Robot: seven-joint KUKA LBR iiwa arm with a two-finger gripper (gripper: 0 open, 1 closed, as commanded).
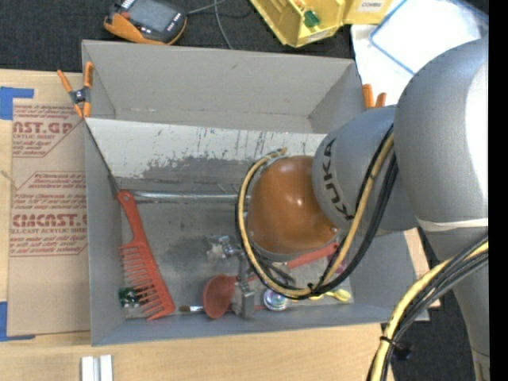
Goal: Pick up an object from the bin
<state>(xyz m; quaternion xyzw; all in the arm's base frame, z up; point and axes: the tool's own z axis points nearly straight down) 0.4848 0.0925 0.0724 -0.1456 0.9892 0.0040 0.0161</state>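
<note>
The hand [243, 290] is low in the bin [214, 86], close to the near wall, beneath the arm's domed orange cover [286, 205] and its loop of yellow and black cables [248, 213]. Whether the hand is apart or together cannot be told, as the cover and the metal parts around it hide the tips.

Just beside the hand, toward the view's left, lies a reddish-brown rounded piece [216, 296] on the bin floor next to the near wall; touching or merely close, I cannot tell. On the hand's other side sit a small silver-blue round thing [275, 300] and, farther along the near wall, a yellow piece [341, 295]. A red stick [311, 255] slants out from under the cover.

Well apart, along the left wall, an orange comb [143, 264] lies with its handle pointing to the far side and its teeth near the front corner; a small green and black thing [127, 296] rests against the teeth.

The floor's middle and far part are bare metal but for a long silver rod lying across the middle, from the comb's handle to the orange cover.
</note>
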